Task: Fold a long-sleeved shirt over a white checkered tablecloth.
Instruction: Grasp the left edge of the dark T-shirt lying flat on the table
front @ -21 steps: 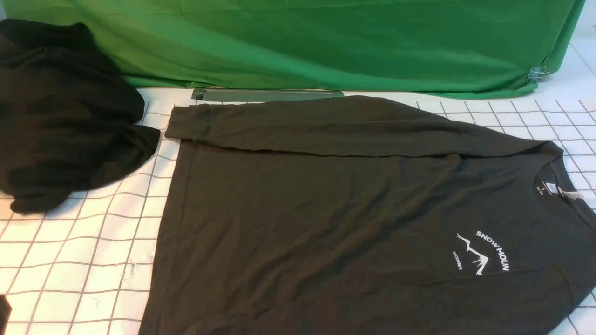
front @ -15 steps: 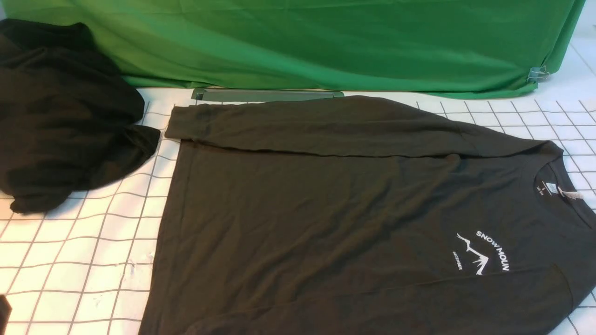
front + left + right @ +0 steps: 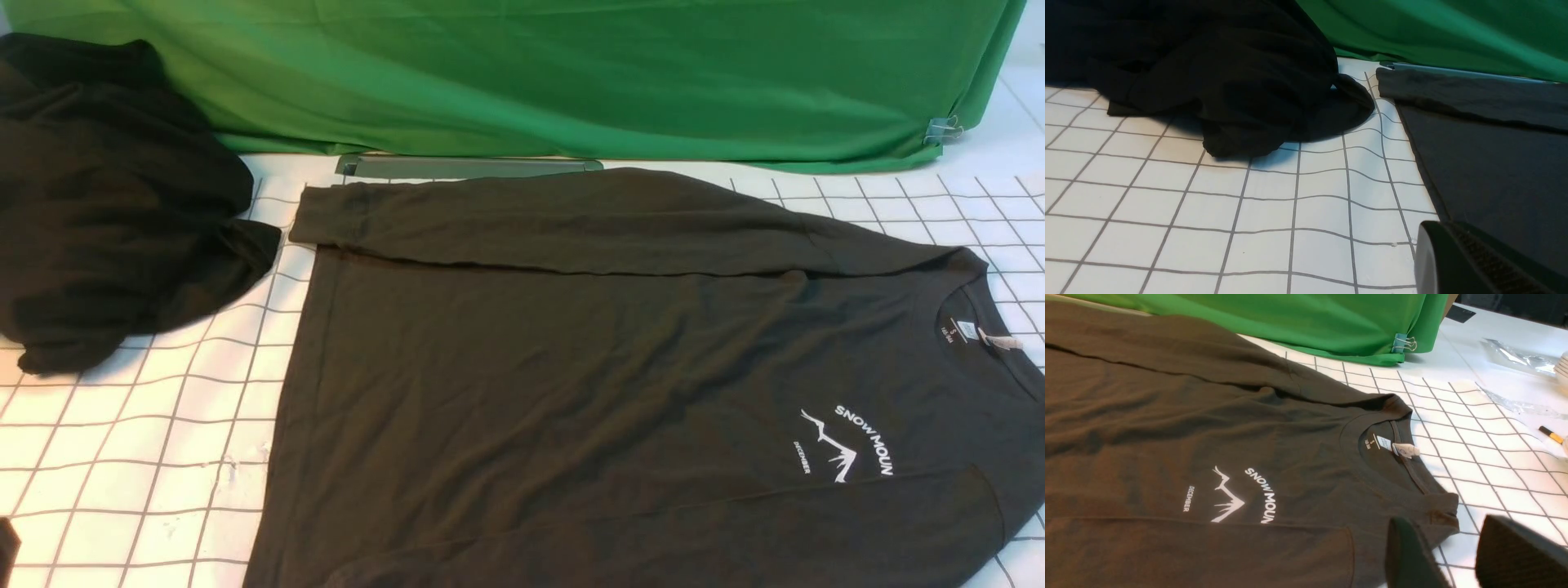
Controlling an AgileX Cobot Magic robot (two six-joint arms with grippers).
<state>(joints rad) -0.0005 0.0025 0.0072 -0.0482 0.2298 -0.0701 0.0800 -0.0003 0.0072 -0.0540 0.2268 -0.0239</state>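
Observation:
The dark charcoal long-sleeved shirt [image 3: 571, 367] lies flat on the white checkered tablecloth [image 3: 147, 441], collar to the right, with the "SNOW MOUN" print [image 3: 849, 445] and neck label [image 3: 967, 329] showing. One sleeve [image 3: 571, 216] lies folded along its far edge, the other [image 3: 735, 531] along its near edge. Only the tip of my left gripper shows in the front view. My left gripper [image 3: 1447, 241] is shut and empty, low over the tablecloth [image 3: 1208, 204] beside the shirt's hem [image 3: 1494, 163]. My right gripper [image 3: 1453, 559] is open and empty, above the near shoulder by the collar [image 3: 1396, 457].
A shapeless black heap of cloth [image 3: 106, 204] sits at the far left, close to the shirt's hem corner. Green cloth [image 3: 571, 73] hangs along the back, held by a binder clip [image 3: 943, 129]. A grey strip [image 3: 465, 166] lies beneath it. Plastic bags [image 3: 1515, 357] and a pen [image 3: 1551, 435] lie off to the right.

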